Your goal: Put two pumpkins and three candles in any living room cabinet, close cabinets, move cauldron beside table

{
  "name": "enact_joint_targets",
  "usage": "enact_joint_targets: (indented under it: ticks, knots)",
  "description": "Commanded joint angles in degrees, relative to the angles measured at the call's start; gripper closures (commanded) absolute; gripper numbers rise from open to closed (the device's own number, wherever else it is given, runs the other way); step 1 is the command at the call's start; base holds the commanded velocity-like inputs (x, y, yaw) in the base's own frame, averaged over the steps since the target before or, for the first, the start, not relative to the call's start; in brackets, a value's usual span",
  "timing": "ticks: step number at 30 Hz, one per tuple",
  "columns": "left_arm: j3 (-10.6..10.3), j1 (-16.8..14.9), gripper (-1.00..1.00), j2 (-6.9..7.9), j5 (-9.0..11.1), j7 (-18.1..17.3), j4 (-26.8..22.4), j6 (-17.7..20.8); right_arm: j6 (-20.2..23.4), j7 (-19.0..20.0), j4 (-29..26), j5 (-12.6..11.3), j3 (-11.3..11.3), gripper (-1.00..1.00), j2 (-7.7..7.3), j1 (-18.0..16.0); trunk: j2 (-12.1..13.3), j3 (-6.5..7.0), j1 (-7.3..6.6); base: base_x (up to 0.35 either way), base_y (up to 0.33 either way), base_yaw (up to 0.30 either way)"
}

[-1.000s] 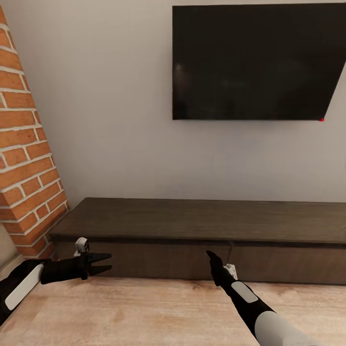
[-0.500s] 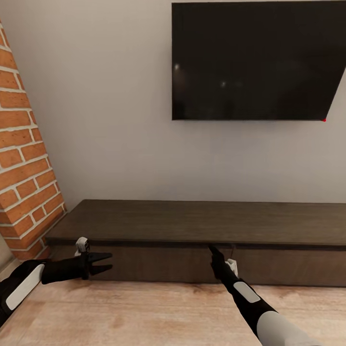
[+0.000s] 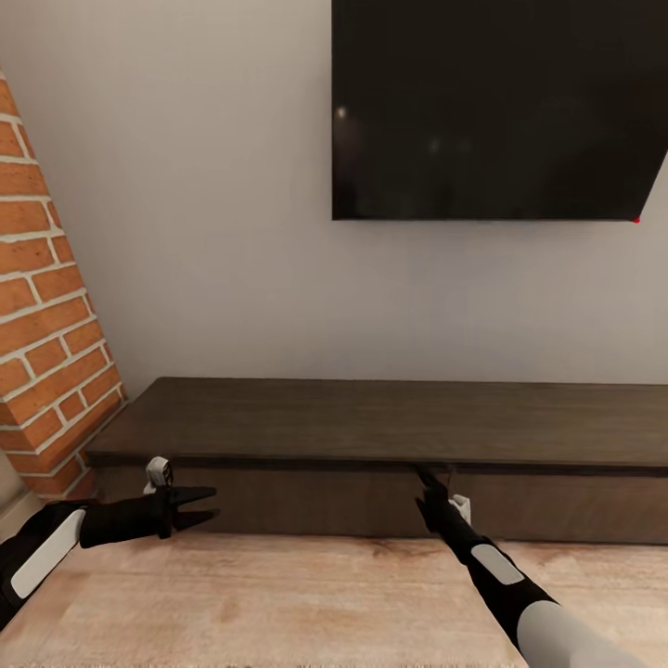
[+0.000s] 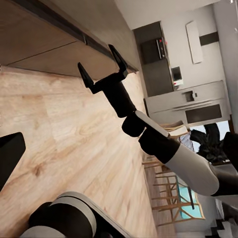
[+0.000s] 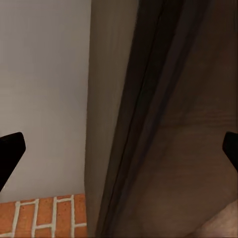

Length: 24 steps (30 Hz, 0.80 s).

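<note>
Cabinet (image 3: 390,436) lying long from 9 to 3 o'clock, drawers closed; left gripper (image 3: 206,507) and right gripper (image 4: 101,65) fingers apart.

Dark brown cabinet (image 3: 390,431), faint wood grain on its top, fronts a shade darker. Floor (image 3: 278,603) is pale honey wood with streaky grain. Wall (image 3: 204,213) plain light grey. Brick pillar (image 3: 42,353) orange-red with white mortar lines. TV (image 3: 492,111) flat black, tiny red dot at its lower corner.
</note>
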Motion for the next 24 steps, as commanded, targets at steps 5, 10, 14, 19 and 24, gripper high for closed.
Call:
enact_joint_targets:
  ticks: [5,10,14,19,24]
  knots:
    - [-0.21,-0.06,-1.00,0.06,0.26,-0.12,-0.09,0.32,0.53,2.15,-0.10,-0.50,0.48,-1.00,-0.14,-0.04,-0.10,-1.17,0.11,0.000,0.000,0.000]
    - [-0.21,-0.06,-1.00,0.02,0.26,-0.12,-0.11,0.31,0.42,4.63,-0.22,-0.35,0.51,-1.00,-0.43,-0.04,-0.16,-2.28,0.24,0.000,0.000,0.000]
    - [-0.21,-0.06,-1.00,0.04,0.26,-0.12,-0.11,0.32,0.28,6.45,-0.23,-0.39,0.51,-1.00,-0.86,-0.04,-0.22,-3.16,0.34,0.000,0.000,0.000]
    - [-0.21,-0.06,-1.00,0.05,0.26,-0.10,-0.12,0.30,0.42,6.61,-0.23,-0.35,0.47,-1.00,-1.17,-0.04,-0.28,-4.27,0.47,0.000,0.000,0.000]
    - [-0.21,-0.06,-1.00,0.06,0.26,-0.12,-0.13,0.26,0.17,6.27,-0.18,-0.37,0.43,-1.00,-1.20,-0.04,-0.35,-5.38,0.60,0.000,0.000,0.000]
